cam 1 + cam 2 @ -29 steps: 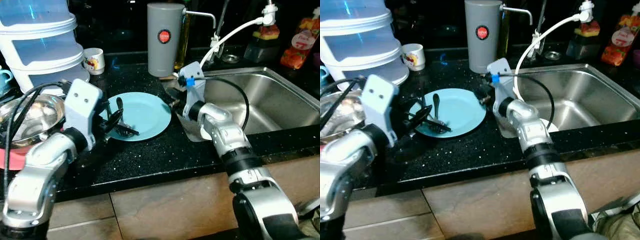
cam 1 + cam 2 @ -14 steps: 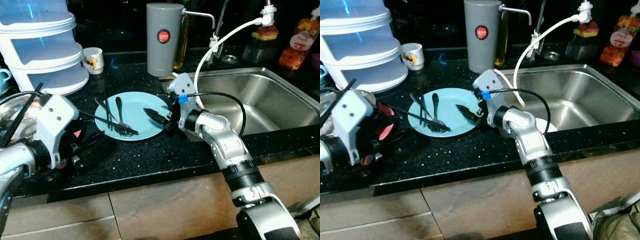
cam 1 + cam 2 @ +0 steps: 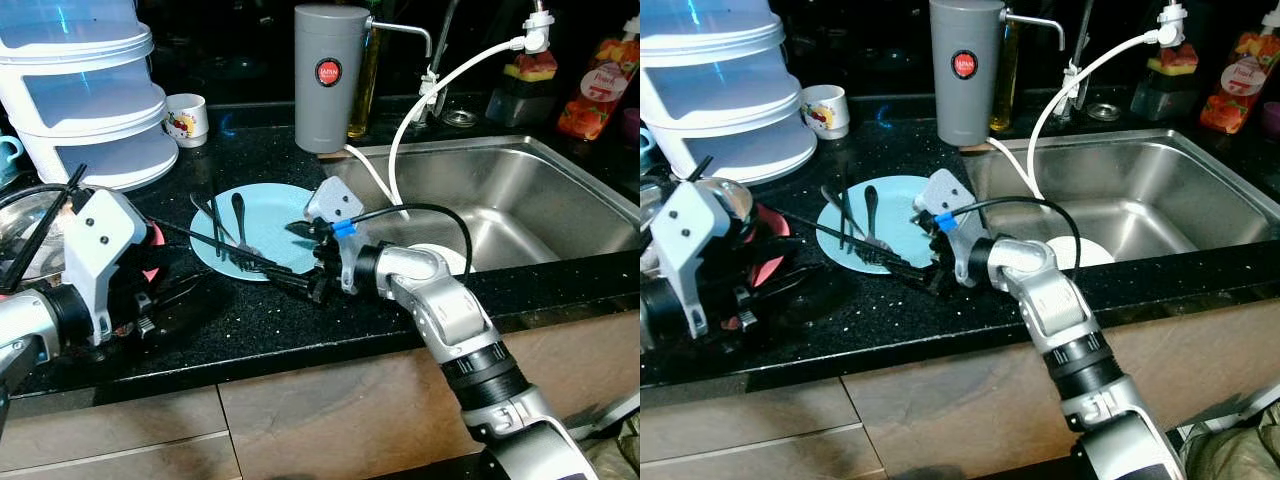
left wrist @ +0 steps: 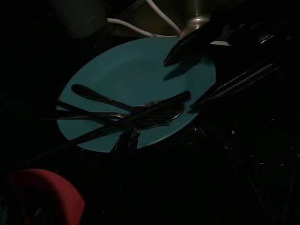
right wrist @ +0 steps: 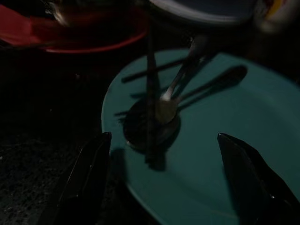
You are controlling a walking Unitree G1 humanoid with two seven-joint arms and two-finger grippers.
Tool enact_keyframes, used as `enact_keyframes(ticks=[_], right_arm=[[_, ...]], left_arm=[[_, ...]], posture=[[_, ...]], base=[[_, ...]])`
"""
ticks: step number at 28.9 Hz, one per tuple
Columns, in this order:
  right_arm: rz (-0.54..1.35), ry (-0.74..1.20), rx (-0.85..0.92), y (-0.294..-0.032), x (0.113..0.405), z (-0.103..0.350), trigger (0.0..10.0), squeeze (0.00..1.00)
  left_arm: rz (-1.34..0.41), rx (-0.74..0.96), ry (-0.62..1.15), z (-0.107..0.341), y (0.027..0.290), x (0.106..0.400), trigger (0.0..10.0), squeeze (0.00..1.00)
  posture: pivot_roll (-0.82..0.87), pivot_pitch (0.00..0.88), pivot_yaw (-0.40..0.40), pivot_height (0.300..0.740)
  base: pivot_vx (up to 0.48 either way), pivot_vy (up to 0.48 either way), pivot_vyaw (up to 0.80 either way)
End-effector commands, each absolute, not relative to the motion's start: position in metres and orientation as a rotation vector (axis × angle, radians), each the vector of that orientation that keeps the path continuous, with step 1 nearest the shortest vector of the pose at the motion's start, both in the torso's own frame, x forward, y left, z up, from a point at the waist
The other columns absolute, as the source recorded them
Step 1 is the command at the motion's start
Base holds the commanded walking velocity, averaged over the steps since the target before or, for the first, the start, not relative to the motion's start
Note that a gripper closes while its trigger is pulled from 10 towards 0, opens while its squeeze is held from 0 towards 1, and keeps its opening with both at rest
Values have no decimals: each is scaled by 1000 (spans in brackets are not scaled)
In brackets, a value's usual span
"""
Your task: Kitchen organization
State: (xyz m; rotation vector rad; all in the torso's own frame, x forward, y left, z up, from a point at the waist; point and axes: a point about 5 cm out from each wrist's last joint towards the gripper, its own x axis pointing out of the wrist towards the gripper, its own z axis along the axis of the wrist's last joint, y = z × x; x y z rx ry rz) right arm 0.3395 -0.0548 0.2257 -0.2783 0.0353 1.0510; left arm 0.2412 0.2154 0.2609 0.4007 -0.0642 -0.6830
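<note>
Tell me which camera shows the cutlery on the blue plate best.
The left eye view: the cutlery lies crossed on the blue plate, well lit and unblocked. The right eye view matches it. Both wrist views are closer but dark; the right wrist view blurs the pieces.

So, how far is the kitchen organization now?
Little looks finished: the teal plate is on the black counter with the cutlery lying on it. In hand: the right gripper is open, one finger over the plate, one at its rim, holding nothing. The left gripper waits beside the plate. Left: clearing plate, cutlery, the cup and the steel bowl.
</note>
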Motion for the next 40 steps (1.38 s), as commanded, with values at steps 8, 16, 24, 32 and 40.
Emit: enact_keyframes(ticks=[8, 16, 24, 32, 40], right_arm=[[980, 95, -261, -45, 342, 223, 10000, 0], [928, 124, -258, -47, 346, 228, 10000, 0], [937, 149, -256, -48, 347, 227, 4039, 0], [920, 201, -220, -50, 350, 223, 0, 0], [900, 198, -180, -53, 353, 228, 0, 0]], left_arm=[[-728, 379, -58, 259, 207, 237, 10000, 0], [-757, 364, -14, 255, 206, 235, 10000, 0], [-755, 361, -14, 255, 205, 235, 10000, 0], [-757, 365, 4, 253, 203, 234, 10000, 0], [-759, 365, -1, 253, 203, 235, 10000, 0]], posture=[[58, 108, -38, 740], [58, 105, -39, 740], [57, 104, -40, 740], [57, 105, -39, 740], [57, 103, -40, 740]], base=[[0, 0, 0], [0, 0, 0], [0, 0, 0], [0, 0, 0], [0, 0, 0]])
